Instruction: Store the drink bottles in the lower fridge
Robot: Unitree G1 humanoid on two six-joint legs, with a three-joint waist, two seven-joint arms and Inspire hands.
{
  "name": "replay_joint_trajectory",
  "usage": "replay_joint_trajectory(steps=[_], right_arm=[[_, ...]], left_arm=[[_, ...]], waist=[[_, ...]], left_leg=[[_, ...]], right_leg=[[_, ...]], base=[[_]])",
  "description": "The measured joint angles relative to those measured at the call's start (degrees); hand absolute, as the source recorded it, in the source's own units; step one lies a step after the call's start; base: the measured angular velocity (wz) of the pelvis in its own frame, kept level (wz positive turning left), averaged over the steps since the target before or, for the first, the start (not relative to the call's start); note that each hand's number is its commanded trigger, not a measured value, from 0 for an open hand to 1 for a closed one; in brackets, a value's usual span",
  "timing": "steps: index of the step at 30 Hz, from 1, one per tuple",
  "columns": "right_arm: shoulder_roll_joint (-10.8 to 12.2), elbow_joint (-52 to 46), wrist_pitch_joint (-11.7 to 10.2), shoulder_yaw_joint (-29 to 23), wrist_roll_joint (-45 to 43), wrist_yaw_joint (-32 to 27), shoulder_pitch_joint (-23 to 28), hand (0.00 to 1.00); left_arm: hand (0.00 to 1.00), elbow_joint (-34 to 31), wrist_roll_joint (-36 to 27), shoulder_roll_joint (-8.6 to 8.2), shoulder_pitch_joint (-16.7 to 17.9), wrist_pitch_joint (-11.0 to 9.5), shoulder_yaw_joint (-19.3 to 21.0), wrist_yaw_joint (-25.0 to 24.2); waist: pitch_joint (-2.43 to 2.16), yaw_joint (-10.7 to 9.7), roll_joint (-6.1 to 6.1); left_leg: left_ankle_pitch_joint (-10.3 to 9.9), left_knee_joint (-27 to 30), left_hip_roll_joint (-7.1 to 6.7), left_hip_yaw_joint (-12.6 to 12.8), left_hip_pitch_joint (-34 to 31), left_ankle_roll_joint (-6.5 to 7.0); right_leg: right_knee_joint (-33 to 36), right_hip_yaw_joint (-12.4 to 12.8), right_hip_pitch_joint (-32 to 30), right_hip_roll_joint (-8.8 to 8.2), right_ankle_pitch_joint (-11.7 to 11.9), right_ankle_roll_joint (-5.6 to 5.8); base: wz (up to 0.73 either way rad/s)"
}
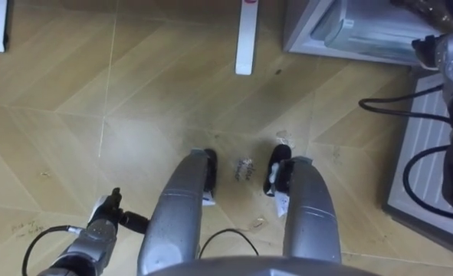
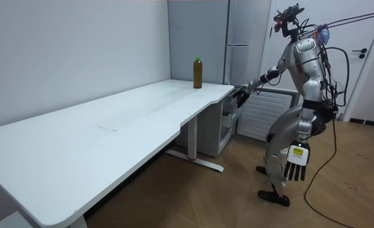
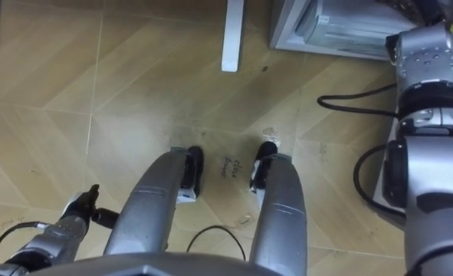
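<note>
The robot stands on the wood floor [image 1: 134, 92] at the end of the white bench [image 2: 111, 126], close to the tall grey fridge [image 2: 238, 38]. The drink is a brown bottle [image 2: 198, 72] with a green cap. It stands upright on the far corner of the bench, next to the fridge, and no hand is touching it. The lower fridge [image 1: 299, 34] looks open, because a clear drawer [image 1: 356, 27] shows inside it. I think the way in is being made ready first. The right robot hand [image 2: 240, 96] is stretched out low toward the fridge, just past the bench corner, likely to deal with the door. It is small and dark there, so I cannot tell if it is open or closed on something. The left robot hand [image 2: 295, 163] hangs down by the leg with straight fingers and holds nothing, which keeps it out of the way. The bottle is likely the next thing to reach for.
</note>
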Motion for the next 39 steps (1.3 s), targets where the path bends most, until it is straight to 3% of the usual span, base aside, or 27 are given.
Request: replay_joint_trajectory(steps=[6,11,21,24,27,30,33,39], right_arm=[[0.0,3.8,1.8,0.4,0.0,4.2,0.6,0.00],[0.0,5.3,2.5,2.3,-1.2,8.6,4.5,0.00],[0.0,9.3,3.0,4.9,-17.9,23.6,14.9,0.00],[0.0,9.7,3.0,5.1,-23.1,27.1,18.8,0.00],[0.3,9.5,2.7,5.2,-32.1,28.9,23.9,0.00],[1.5,9.0,2.6,7.8,-44.8,30.7,30.5,0.00],[4.1,8.9,2.5,8.9,-55.6,31.4,36.4,0.00],[9.5,9.4,2.5,11.3,-72.7,32.0,45.1,0.00]], left_arm=[[0.00,0.1,-2.1,0.32,0.0,0.3,0.1,-0.1],[0.00,0.8,-2.1,0.64,0.2,0.2,1.2,-2.0],[0.00,2.4,-2.0,1.59,0.4,-0.3,5.5,-6.6],[0.00,2.4,-2.1,1.61,2.0,-1.6,7.4,-6.9],[0.00,2.1,-2.1,1.58,4.9,-2.2,9.6,-6.9],[0.00,2.2,-1.8,1.62,7.2,-2.4,11.2,-6.7],[0.00,2.2,-1.9,1.28,8.9,-2.9,12.7,-6.5],[0.00,2.3,-0.6,-0.67,10.3,-3.9,14.9,-5.5]], waist=[[0.05,0.0,-0.13],[0.06,0.2,-0.13],[0.06,-0.8,-0.01],[-0.30,-1.5,0.43],[-1.62,-1.8,0.76],[-2.33,-1.9,0.57],[-2.74,-2.7,0.51],[-2.83,-3.3,0.78]], left_leg=[[0.0,-2.1,0.22,0.0,3.1,0.04],[0.1,-5.3,0.01,0.0,8.6,0.03],[0.6,-13.2,0.10,-1.5,21.6,-0.34],[1.7,-17.6,0.22,-2.6,26.7,-0.48],[2.9,-23.4,0.22,-2.6,32.6,-0.49],[3.9,-28.4,0.13,-2.6,38.9,-0.63],[4.0,-30.3,0.29,-2.9,43.2,-0.82],[4.0,-35.4,0.72,-2.2,50.6,-0.85]], right_leg=[[-2.5,-0.1,3.3,0.46,0.4,0.20],[-4.6,-1.3,8.6,-0.23,0.2,0.09],[-12.2,-3.8,22.4,0.13,-0.2,0.38],[-17.5,-5.6,28.6,0.62,0.7,0.68],[-22.8,-6.2,34.6,1.14,1.9,1.11],[-26.2,-6.4,40.1,1.59,2.1,1.36],[-28.8,-7.0,44.6,2.10,2.1,1.41],[-32.3,-6.9,51.7,2.95,2.2,1.93]], base=[[-0.03],[0.02],[0.07],[0.16],[0.05],[0.03],[0.02],[-0.03]])
